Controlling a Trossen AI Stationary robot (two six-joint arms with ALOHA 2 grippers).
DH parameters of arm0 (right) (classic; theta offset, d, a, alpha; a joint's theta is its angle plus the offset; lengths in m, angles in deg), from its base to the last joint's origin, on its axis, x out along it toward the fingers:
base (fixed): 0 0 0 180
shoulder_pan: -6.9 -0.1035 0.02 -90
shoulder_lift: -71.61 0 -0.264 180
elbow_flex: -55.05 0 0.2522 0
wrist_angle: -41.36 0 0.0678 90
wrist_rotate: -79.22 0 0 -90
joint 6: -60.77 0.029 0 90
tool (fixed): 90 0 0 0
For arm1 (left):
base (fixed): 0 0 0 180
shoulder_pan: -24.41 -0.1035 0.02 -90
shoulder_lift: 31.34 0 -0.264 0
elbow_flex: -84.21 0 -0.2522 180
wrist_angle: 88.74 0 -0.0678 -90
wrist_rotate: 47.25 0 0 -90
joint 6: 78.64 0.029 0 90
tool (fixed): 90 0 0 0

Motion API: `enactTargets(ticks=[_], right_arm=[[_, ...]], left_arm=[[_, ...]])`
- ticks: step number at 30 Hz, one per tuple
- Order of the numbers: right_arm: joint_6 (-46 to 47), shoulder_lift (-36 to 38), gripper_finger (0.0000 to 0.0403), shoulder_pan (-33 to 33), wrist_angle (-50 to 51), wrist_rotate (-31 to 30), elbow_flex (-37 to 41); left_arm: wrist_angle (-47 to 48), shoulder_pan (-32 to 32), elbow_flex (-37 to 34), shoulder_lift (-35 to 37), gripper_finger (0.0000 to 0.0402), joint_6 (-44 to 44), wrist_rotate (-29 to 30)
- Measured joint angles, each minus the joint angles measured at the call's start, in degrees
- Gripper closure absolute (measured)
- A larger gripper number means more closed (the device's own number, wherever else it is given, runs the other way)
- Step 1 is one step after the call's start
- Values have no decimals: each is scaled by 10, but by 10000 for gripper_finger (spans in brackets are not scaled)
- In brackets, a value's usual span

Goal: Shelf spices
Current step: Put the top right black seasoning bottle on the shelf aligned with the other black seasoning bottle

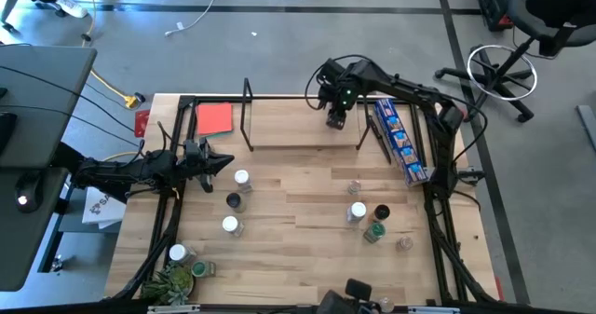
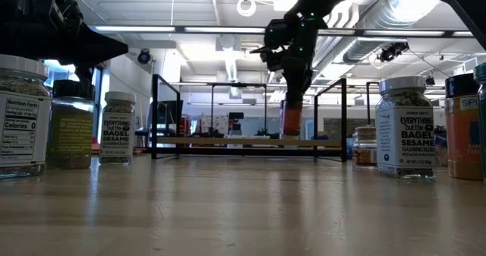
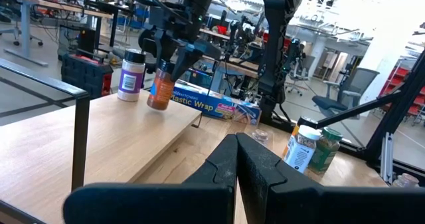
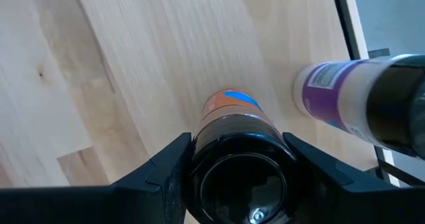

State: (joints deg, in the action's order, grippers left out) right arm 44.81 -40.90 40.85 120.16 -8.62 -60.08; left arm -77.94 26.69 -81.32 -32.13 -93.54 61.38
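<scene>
Right wrist view: orange jar (image 4: 229, 108) clamped between right gripper (image 4: 236, 161) fingers, seemingly above the shelf (image 4: 133, 64) board.

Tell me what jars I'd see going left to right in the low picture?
Big white-label jar → green-filled jar → small bagel sesame jar → orange jar held by the right gripper → big bagel sesame jar → orange-label jar.

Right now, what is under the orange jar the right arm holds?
The shelf board lies under the orange jar, held tilted between the right fingers. A purple-labelled jar stands beside it. Whether the base touches the board is hidden.
</scene>
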Motion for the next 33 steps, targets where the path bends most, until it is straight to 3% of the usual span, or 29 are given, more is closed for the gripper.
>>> enactTargets(ticks=[11, 33], right_arm=[[6, 5, 215, 11, -10, 5, 49], [33, -1, 186, 4, -20, -8, 25]], left_arm=[[0, 0, 0, 0, 401, 0, 0], [-3, 0, 0, 0, 401, -1, 0]])
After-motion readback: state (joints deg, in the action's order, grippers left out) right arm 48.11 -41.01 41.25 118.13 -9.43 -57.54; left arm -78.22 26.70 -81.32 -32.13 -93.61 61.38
